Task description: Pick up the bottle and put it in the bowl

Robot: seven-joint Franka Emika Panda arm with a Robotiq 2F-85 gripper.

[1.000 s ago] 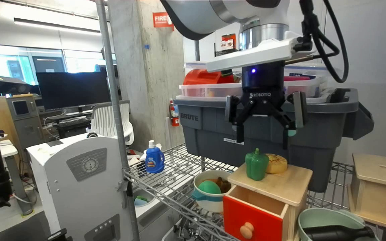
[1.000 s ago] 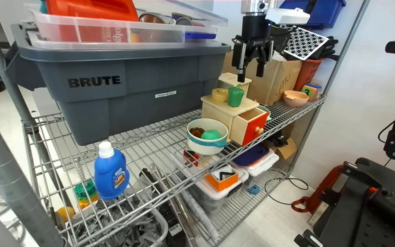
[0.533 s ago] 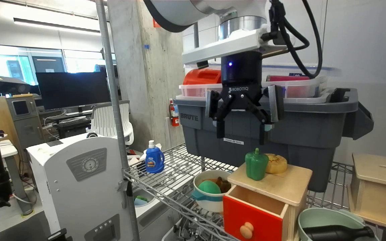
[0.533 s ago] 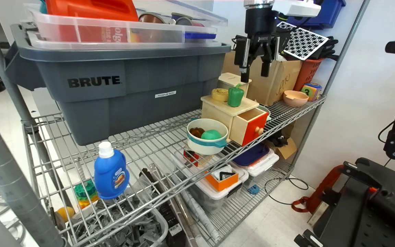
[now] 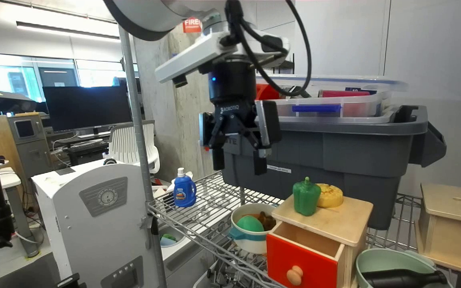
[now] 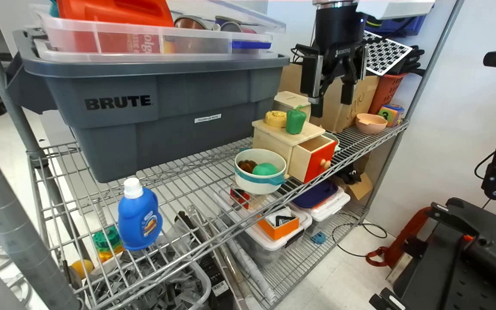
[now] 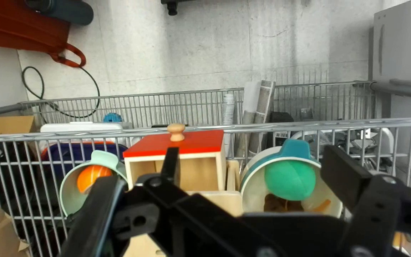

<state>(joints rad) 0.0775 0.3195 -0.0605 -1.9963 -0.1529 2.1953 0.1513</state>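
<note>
Both jaws wide apart in midair

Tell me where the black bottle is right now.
In an exterior view, the black bottle lies in the pale green bowl at the lower right, just right of the wooden box with the open red drawer.

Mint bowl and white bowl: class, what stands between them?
An exterior view shows the wooden box, its red drawer pulled out, between the mint bowl and the white bowl.
</note>
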